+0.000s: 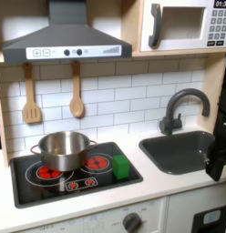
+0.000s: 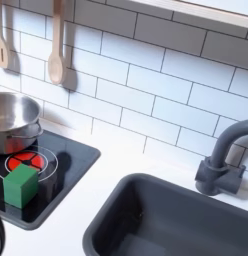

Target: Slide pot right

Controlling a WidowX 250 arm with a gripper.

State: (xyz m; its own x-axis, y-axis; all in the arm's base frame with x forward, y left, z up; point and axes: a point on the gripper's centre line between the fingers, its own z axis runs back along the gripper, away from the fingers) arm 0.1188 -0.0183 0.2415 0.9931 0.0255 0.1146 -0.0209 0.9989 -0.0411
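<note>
Before me stands a toy kitchen with a white tile wall (image 1: pixel 115 96) behind it, grey lines between the bricks. A grey extractor hood (image 1: pixel 65 38) hangs above the black hob (image 1: pixel 74 177), and a microwave (image 1: pixel 183 25) sits in a wooden shelf at the first exterior view's right. Two wooden utensils (image 1: pixel 77 91) hang on the wall. A dark sink (image 2: pixel 176 220) with a curved grey tap (image 2: pixel 224 160) is set into the white desk (image 2: pixel 106 190). The light is uneven.

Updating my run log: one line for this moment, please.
pot: on stove, between burners | green block: beside right burner | gripper: by sink
</note>
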